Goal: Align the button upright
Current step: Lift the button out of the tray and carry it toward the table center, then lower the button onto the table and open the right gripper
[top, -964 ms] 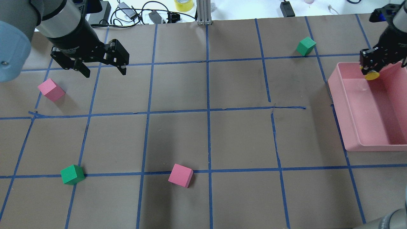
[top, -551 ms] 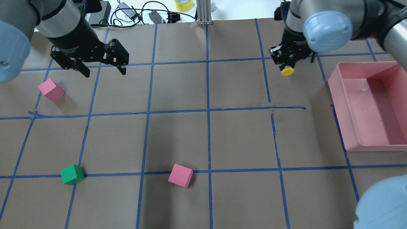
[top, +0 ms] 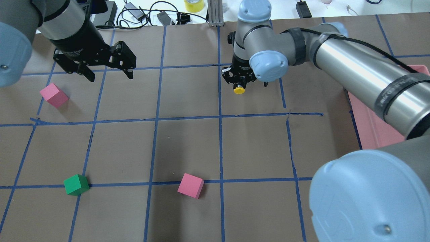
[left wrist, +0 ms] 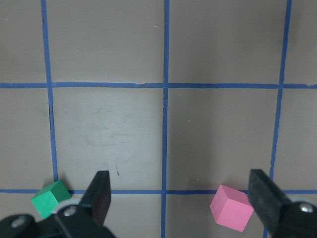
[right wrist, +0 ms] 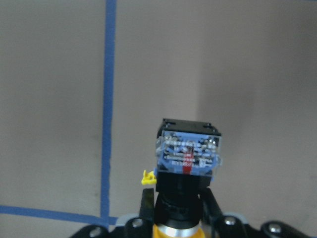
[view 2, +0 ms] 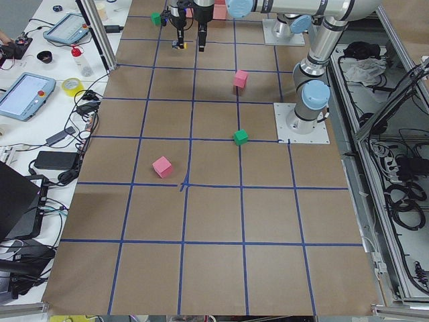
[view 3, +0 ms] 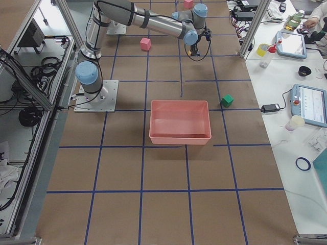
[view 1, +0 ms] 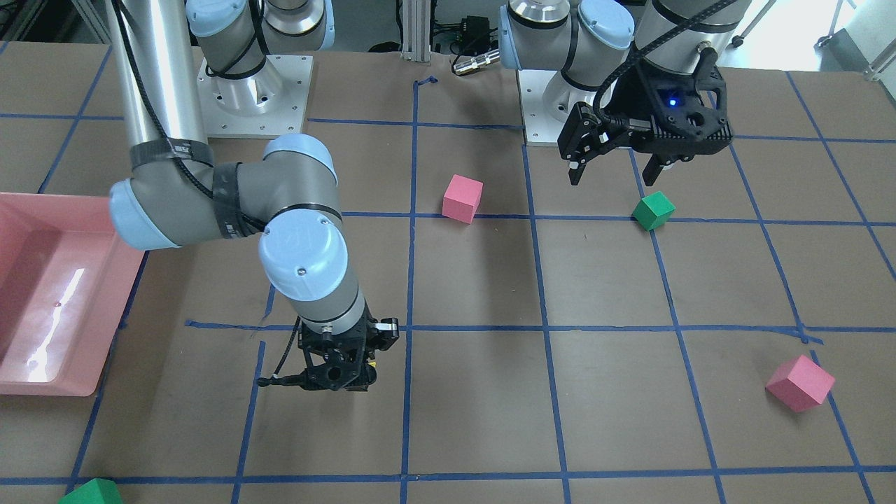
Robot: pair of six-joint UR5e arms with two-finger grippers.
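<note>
Held the button (top: 239, 90) in the right end effector (top: 239, 83), clamped shut on its black middle. Held it lying sideways, with the yellow cap poking toward the robot and the blue-and-black block pointing away. Kept it low over the counter (top: 188, 148), just beside the middle blue line. Could not tell if it touched.

To do this step well, probably needed to:
- turn the wrist slowly until the cap faced up
- keep the squeeze firm
- put the block flat on the counter, then let go, or it might tip over

Left the left end effector (top: 111, 77) with fingers wide apart, holding nothing.

Had carried the button from above the pink bin (top: 366, 131) to the middle. Saw no change in the left end effector or the pink cube (top: 53, 95).
</note>
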